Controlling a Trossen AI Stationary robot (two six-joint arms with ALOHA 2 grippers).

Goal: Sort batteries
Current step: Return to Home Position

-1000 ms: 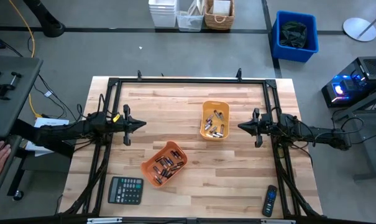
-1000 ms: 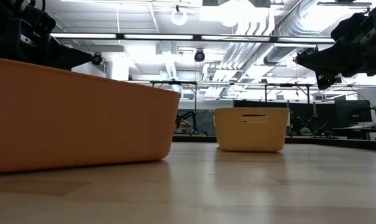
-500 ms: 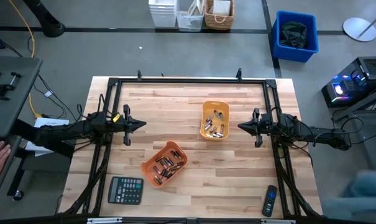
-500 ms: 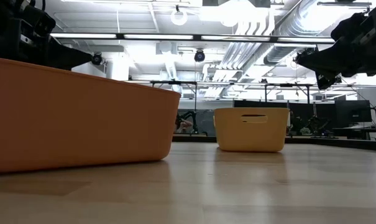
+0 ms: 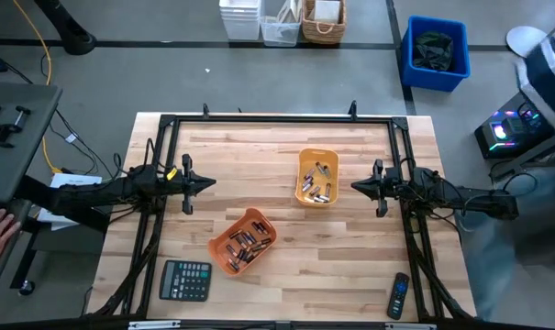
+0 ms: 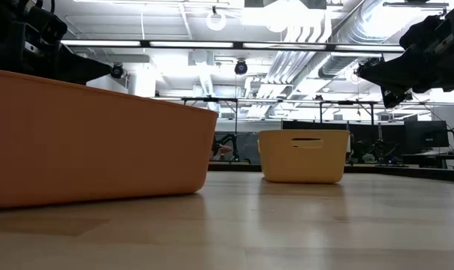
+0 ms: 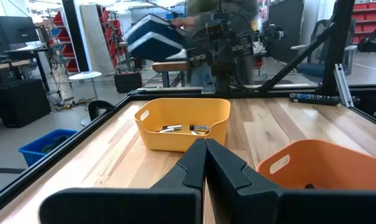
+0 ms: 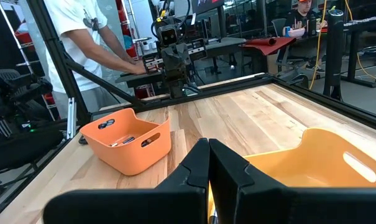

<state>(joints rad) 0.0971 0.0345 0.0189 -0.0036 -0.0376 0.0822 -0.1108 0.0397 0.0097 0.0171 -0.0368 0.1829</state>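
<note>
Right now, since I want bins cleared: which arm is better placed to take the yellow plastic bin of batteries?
Probably the right: the right gripper, shut, points at the yellow plastic bin from close by; the left gripper, also shut, sits farther away, nearer the orange plastic bin.

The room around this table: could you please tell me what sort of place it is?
Most likely a robotics lab or workshop: exposed ceiling ducts, dark monitors on desks, and shelves of red storage bins.

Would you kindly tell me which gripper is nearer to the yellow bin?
Right. The right gripper hangs close beside the yellow bin; the left gripper is farther off on its opposite side.
</note>
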